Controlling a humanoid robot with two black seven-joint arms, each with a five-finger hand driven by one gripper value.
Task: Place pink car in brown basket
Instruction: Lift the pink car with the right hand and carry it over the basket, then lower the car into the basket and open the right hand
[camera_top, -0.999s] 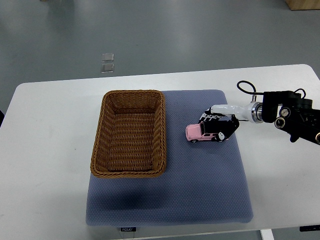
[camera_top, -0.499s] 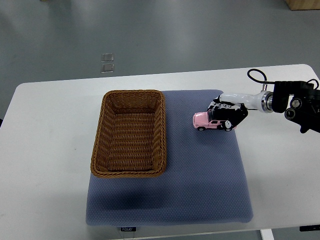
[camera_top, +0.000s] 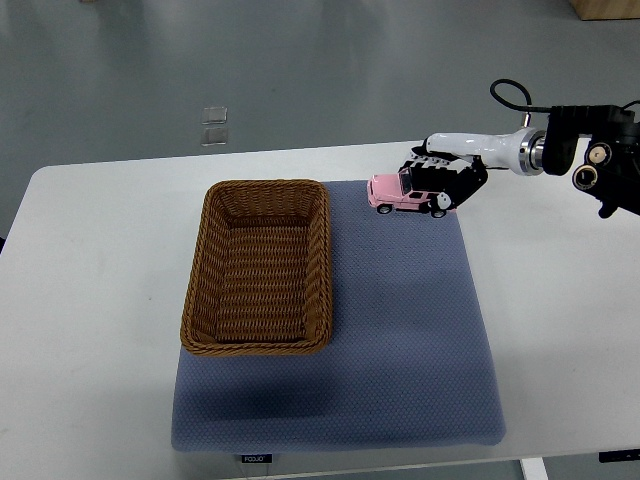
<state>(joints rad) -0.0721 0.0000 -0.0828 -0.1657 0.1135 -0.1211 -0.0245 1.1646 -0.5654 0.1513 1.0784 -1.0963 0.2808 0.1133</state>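
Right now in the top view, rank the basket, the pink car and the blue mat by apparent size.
1. blue mat
2. brown basket
3. pink car, gripped by the right hand, possibly raised toward the camera, yet clearly smallest.

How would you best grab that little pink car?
Across its narrow body, from the rear half, coming from the right as the right hand does. The pink car lies lengthwise left-right, so its long flat sides suit opposing fingers.

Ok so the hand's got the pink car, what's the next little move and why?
Probably carry the pink car left until it is over the brown basket. The right hand holds the car over the far edge of the blue mat, to the right of the basket, whose open inside shows nothing in it.
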